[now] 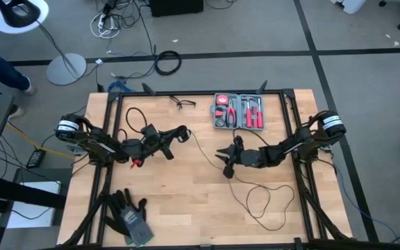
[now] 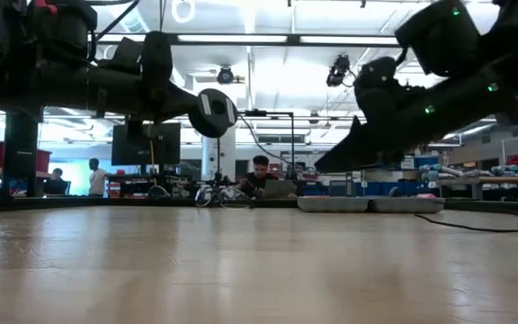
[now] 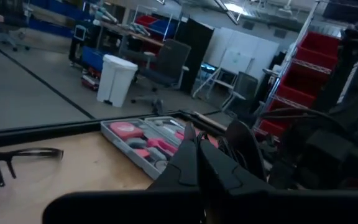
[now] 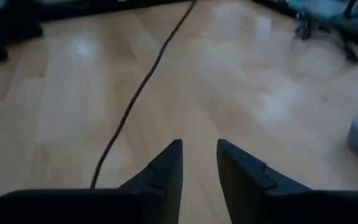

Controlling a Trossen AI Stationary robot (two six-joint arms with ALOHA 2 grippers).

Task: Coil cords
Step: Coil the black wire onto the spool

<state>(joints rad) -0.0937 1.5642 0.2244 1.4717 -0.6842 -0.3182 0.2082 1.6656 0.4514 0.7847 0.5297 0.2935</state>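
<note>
While I look down on the pale wood-plank table (image 1: 186, 208), the thin black cord (image 1: 266, 194) lies loose: it runs from the middle and loops toward 4 o'clock. Right gripper (image 1: 226, 164) sits near table centre, arm stretched in from 3 o'clock, its dark wedge-shaped fingers (image 4: 166, 168) slightly parted with nothing between them, cord just beside them on the wood. Left gripper (image 1: 182, 133) is at about 10 o'clock from centre, arm reaching in from 9, fingers pressed shut; I cannot tell if it holds cord. Grey tool case (image 1: 238, 111) with red-handled tools sits at 12, wiry glasses (image 1: 181, 103) near it, dark gloves (image 1: 129, 215) at 7.
</note>
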